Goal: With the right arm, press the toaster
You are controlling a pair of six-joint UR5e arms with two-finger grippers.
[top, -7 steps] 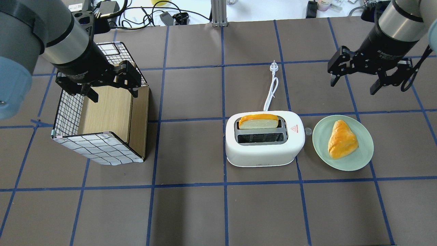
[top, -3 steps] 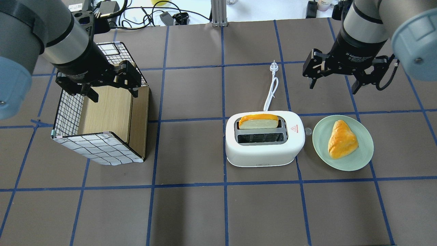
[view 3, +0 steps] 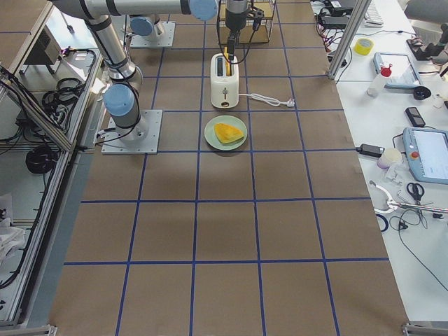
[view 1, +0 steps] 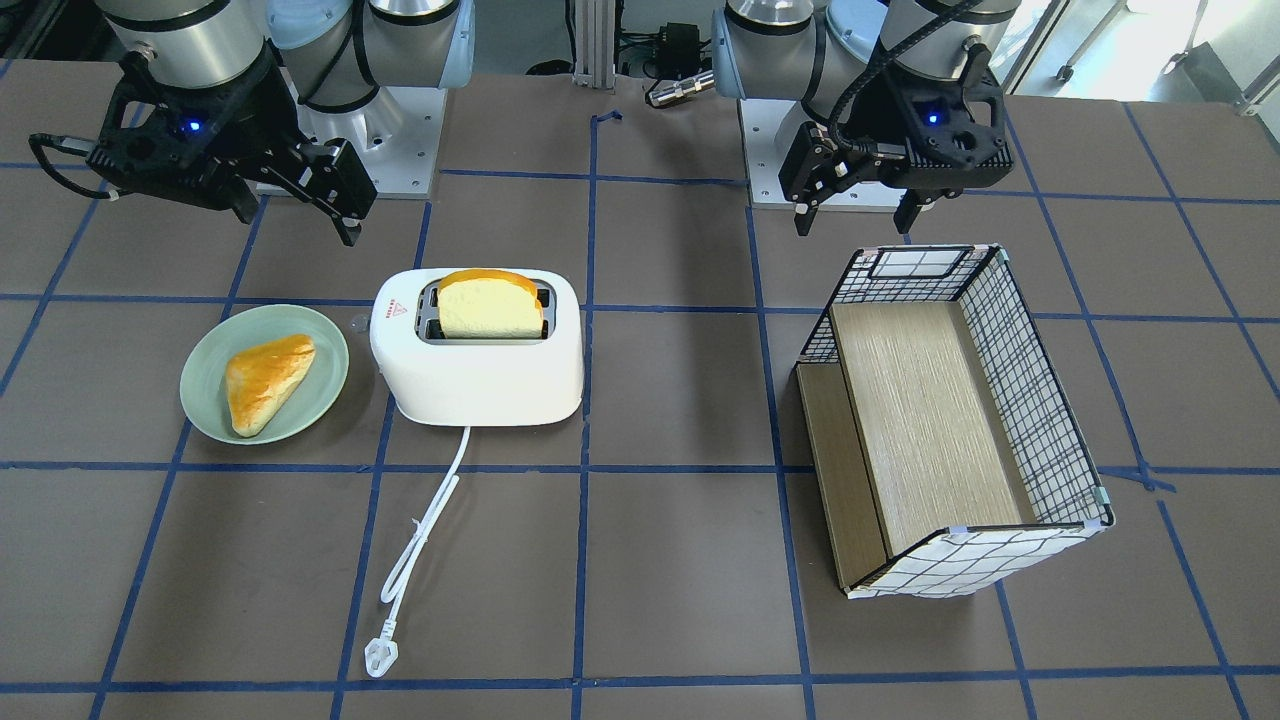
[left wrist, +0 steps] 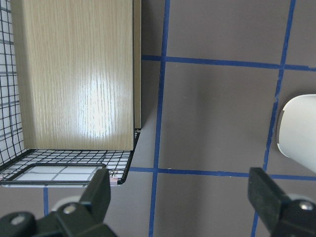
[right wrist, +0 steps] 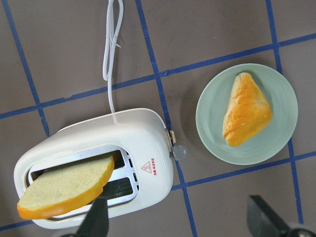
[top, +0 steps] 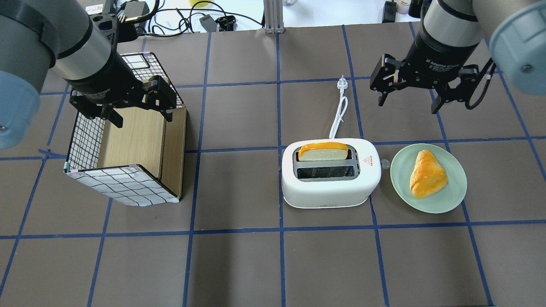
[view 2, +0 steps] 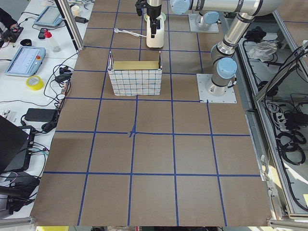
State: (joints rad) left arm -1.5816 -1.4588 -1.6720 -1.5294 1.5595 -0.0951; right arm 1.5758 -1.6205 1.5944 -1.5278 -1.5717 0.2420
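The white toaster [top: 330, 192] stands at table centre-right, at centre-left in the front view [view 1: 480, 385], and is also seen in the right wrist view [right wrist: 143, 143]. A slice of toast [top: 323, 151] sticks out of its far slot. Its small clear lever knob [top: 385, 163] sits on the end that faces the plate. Its white cord [top: 340, 111] runs away to a plug. My right gripper [top: 408, 104] is open and empty, in the air beyond the toaster's right end, over bare table. My left gripper [top: 143, 120] is open and empty above the basket [top: 123, 187].
A green plate [top: 401, 187] with a golden pastry [top: 426, 174] lies just right of the toaster, close to the lever knob. The checked basket with a wooden insert stands at the left. Cables and devices lie beyond the table's far edge.
My right gripper has moved left, toward the toaster's cord side. It stays open. The left arm, toaster and plate have not moved.
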